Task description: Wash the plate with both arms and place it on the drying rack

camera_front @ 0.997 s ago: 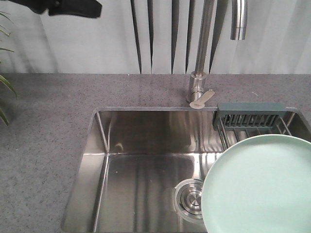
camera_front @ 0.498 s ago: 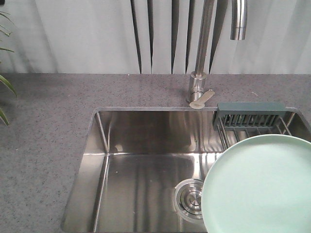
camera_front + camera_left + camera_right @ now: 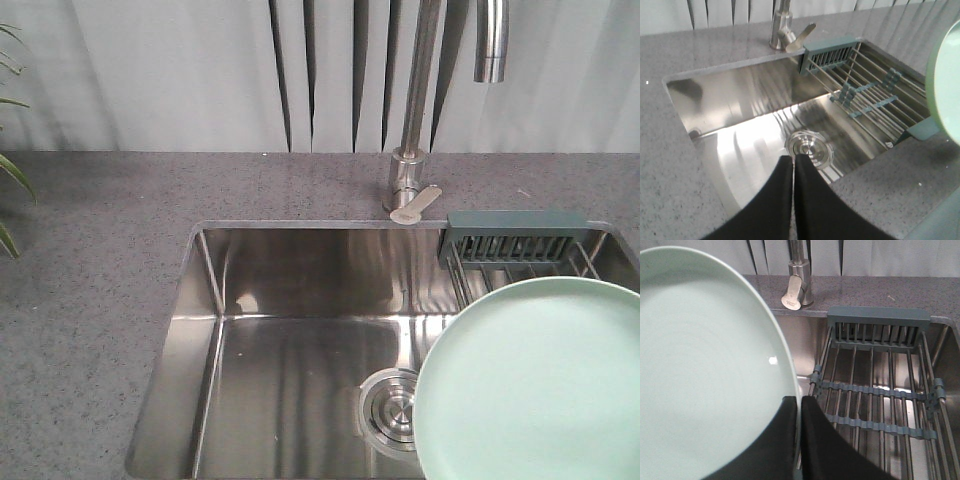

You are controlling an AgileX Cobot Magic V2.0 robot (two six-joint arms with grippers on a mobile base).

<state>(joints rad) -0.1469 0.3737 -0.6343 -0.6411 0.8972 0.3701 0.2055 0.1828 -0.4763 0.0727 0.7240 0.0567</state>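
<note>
My right end effector (image 3: 800, 402) pinches the rim of the mint-green plate (image 3: 705, 370), held up at the sink's (image 3: 290, 300) right side by the drying rack (image 3: 875, 390) (steel rods). My left end effector (image 3: 793, 161) is closed on nothing.

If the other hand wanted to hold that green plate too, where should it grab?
Probably the thin rim of the plate, pinched across its thickness: it is wide, flat and smooth, so only its edge is thin enough to pinch. The right hand clamps one part of the rim; the left hand, shut above the sink, could come from the sink side.
</note>
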